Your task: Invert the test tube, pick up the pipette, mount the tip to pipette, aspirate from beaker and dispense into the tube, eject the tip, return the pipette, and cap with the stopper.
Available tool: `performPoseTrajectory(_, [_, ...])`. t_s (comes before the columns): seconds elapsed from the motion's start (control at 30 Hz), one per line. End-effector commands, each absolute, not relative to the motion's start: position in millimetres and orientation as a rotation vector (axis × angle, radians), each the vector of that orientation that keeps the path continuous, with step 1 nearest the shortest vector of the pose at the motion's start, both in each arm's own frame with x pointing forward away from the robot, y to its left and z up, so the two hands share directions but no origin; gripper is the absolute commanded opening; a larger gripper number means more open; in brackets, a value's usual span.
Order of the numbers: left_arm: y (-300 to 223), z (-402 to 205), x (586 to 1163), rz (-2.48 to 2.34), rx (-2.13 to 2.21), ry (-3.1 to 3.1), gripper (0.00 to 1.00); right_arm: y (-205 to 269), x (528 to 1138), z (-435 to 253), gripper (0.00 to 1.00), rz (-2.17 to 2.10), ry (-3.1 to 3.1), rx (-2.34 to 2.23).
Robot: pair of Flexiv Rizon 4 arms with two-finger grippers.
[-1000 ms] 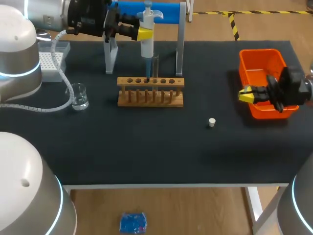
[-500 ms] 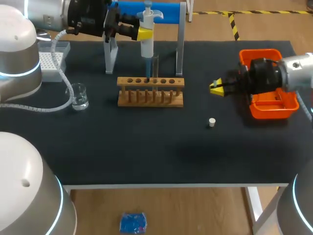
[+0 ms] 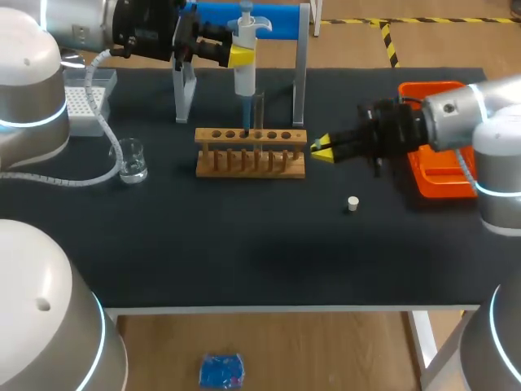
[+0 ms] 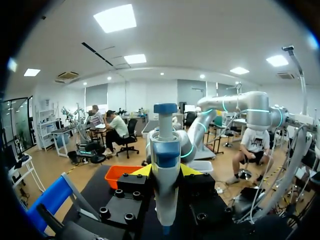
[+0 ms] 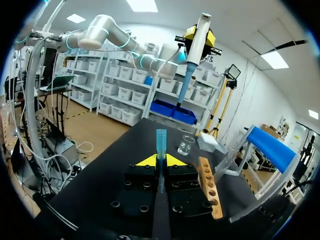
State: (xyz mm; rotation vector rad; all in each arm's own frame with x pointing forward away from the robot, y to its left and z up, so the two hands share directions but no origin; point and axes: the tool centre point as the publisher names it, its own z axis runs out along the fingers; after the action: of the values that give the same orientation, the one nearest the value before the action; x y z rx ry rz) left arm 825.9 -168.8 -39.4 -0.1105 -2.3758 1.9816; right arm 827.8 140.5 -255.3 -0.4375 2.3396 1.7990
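R tool (image 3: 320, 150) w/ tip (image 5: 161, 141) nearer rack (image 3: 213, 137)

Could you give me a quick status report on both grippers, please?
Left gripper shut on pipette, raised near the wooden rack. Right gripper shut on blue pipette tip, at the rack's end. Tip not yet mounted; rack close alongside.

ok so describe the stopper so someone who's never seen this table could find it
On the black table, look at the bare stretch between the wooden rack and the orange bin, nearer the front edge. The stopper lies there alone, a small pale plug, far smaller than anything around it.
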Motion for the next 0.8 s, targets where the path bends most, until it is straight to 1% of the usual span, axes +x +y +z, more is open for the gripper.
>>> performPoseTrajectory(0.03, [-169, -40, 826, 1.986, -0.111, -2.375, 0.00, 165, 834, -259, 0.00, 1.793, 2.345, -0.446])
performPoseTrajectory(0.33, [-169, -40, 826, 1.986, -0.111, -2.375, 0.00, 195, 837, -255, 0.00, 1.796, 2.337, -0.471])
performPoseTrajectory(0.8, [-169, -40, 826, 1.986, -0.111, -2.375, 0.00, 225, 841, -256, 0.00, 1.777, 2.350, -0.495])
